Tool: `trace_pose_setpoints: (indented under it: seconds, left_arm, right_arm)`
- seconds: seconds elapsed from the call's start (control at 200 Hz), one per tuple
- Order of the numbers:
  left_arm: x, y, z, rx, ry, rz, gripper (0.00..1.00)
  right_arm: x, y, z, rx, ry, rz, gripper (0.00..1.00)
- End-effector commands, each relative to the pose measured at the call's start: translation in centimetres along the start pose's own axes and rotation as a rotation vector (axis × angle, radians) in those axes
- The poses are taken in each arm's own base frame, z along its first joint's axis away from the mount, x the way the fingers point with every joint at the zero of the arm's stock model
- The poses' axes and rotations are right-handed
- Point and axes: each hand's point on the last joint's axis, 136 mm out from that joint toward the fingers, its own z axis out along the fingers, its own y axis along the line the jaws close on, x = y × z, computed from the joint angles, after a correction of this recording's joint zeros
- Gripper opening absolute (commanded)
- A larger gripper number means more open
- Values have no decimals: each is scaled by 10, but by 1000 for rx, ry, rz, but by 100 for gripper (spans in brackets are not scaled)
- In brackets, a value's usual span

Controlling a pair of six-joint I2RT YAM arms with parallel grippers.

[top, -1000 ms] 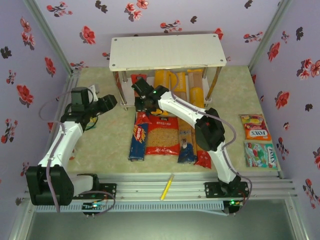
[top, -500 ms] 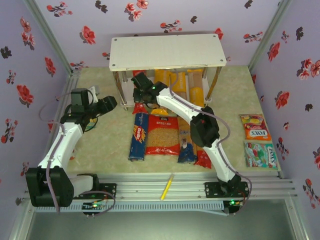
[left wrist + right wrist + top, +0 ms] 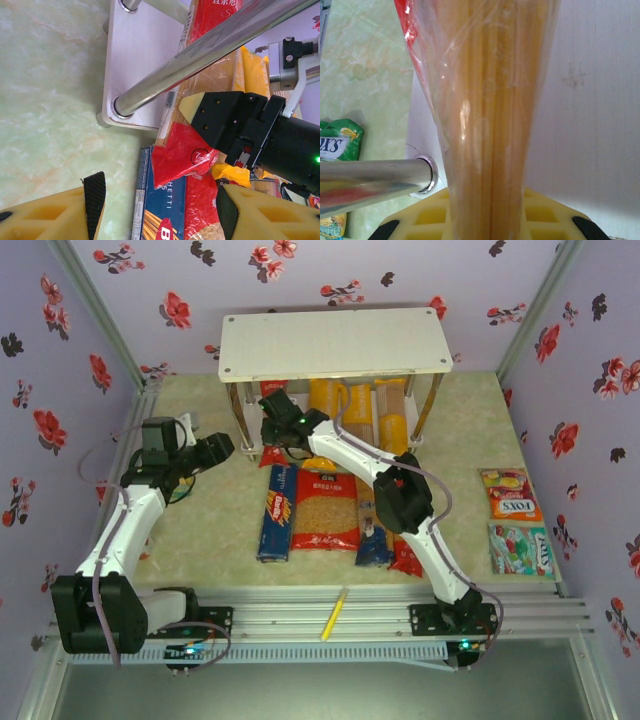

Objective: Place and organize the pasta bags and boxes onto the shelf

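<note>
Top view: right gripper (image 3: 276, 418) is clamped on the red-ended spaghetti bag (image 3: 272, 454), which is laid in the shelf's (image 3: 330, 340) lower tier, left end. Left gripper (image 3: 220, 446) is seen open and empty, left of the shelf.
Left wrist: yellow fingers (image 3: 75, 210) are spread apart before the shelf's corner.
Right wrist: the bag is pinched over the shelf's board.

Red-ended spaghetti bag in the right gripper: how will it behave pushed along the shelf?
Probably stiff lengthwise: the spaghetti bag shows tightly packed straight strands. Glossy film likely slides on the white shelf. Its loose red end may crumple.
</note>
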Motion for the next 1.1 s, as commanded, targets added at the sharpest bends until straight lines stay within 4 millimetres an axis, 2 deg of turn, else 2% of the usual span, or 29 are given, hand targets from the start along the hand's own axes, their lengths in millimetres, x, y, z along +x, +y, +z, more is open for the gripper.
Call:
trace_pose_setpoints:
  seconds: [0.0, 0.07, 0.425, 0.59, 0.74, 0.905, 1.095]
  left_arm:
    - [5, 2, -2, 4, 19, 8, 62]
    - [6, 2, -2, 4, 20, 9, 62]
    - [6, 3, -1, 3, 19, 9, 64]
    - [8, 5, 0, -1, 26, 7, 64]
    - [8, 6, 0, -2, 25, 7, 64]
    - [7, 7, 1, -4, 25, 4, 64]
    - [6, 9, 1, -8, 23, 2, 64]
  right_arm:
    - [-50, 22, -11, -55, -194, 4, 9]
    - [-49, 20, -6, -50, -194, 4, 13]
    - [-36, 8, 20, -21, -165, 20, 46]
    - [-29, 4, 27, -23, -138, 30, 50]
    - [-28, 14, 23, -81, -106, 34, 60]
    - [-27, 36, 12, -202, -62, 44, 69]
    - [-28, 51, -1, -329, -7, 98, 71]
